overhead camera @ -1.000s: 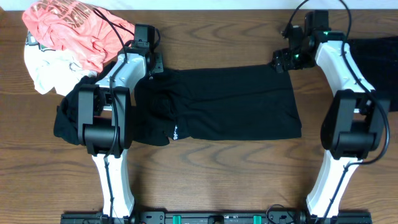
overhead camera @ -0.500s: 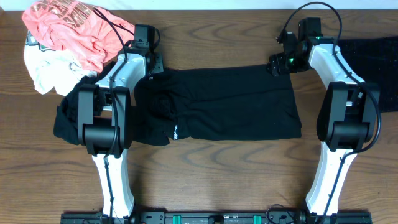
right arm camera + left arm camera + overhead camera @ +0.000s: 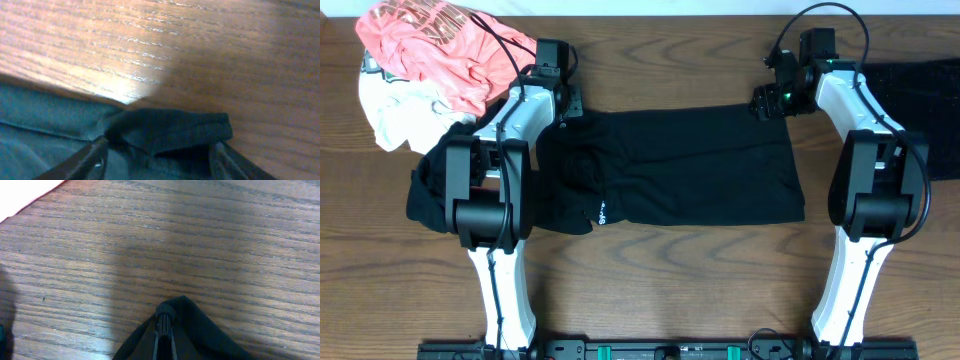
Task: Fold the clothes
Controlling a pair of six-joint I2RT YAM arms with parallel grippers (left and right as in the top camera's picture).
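A black garment (image 3: 680,165) is seen spread flat across the middle of the wooden table (image 3: 670,290), its long side running left to right and a small white logo (image 3: 603,212) showing near its lower left edge. The cloth is judged soft, limp and light: no shape will be kept once it is lifted, and any edge that is not held is expected to sag and drag. A hold is best taken at the two far corners, so that the far hem can be carried as one straight line.

The far left corner is pinched in the left gripper (image 3: 165,317), whose jaws are shut on a small peak of black fabric. At the far right corner, a turned-over flap of cloth (image 3: 170,130) is straddled by the right gripper (image 3: 157,155); its fingers (image 3: 87,157) are set apart on either side of the flap, and nothing is gripped there yet. The flap is doubled, so more than one layer may be caught when a hold is taken.

Further garments are heaped at the far left: a coral-pink tee (image 3: 440,45) on top of a white garment (image 3: 395,115), with a second black garment (image 3: 425,190) bunched under the left arm. More dark cloth (image 3: 930,90) is seen at the right edge, beyond the right arm.
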